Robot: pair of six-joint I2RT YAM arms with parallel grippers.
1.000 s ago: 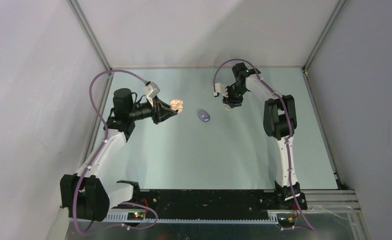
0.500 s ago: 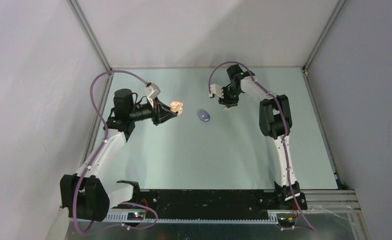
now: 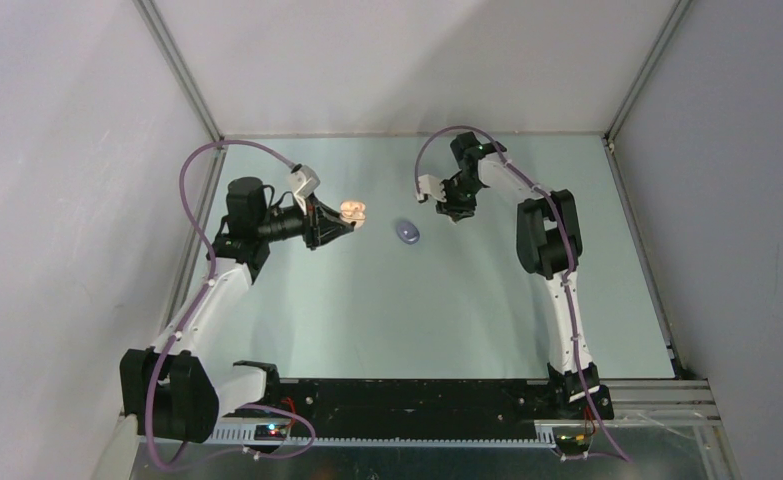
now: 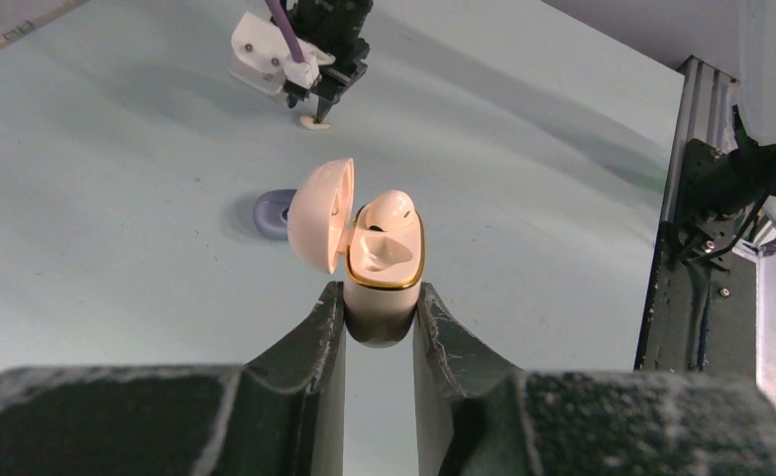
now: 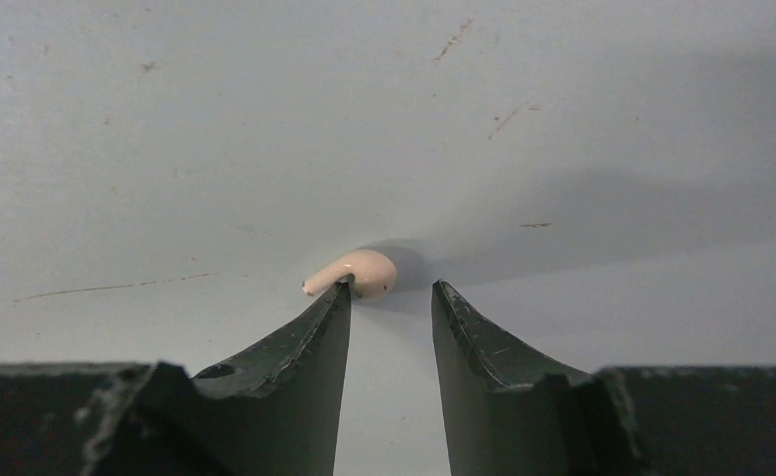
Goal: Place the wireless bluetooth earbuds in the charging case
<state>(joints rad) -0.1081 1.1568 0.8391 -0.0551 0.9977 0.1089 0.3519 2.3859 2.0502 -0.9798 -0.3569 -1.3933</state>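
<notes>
My left gripper (image 4: 379,297) is shut on a cream charging case (image 4: 384,273) and holds it above the table with its lid hinged open. One cream earbud (image 4: 391,208) sits in the case. From above, the case (image 3: 354,212) shows at the tip of the left gripper (image 3: 342,222). A second cream earbud (image 5: 359,273) lies on the table. My right gripper (image 5: 388,290) is low over it and open. Its left fingertip is at the bud's stem, and nothing is between the jaws. The left wrist view shows that gripper (image 4: 324,94) above the bud (image 4: 314,121).
A closed lilac case (image 3: 407,232) lies on the table between the two grippers, also seen in the left wrist view (image 4: 275,210). Grey walls enclose the table on three sides. The black arm-base rail (image 3: 417,400) runs along the near edge.
The right gripper has shifted slightly left and down toward the cream earbud, and its jaws have narrowed a little. The left arm and the case it holds have not moved.
</notes>
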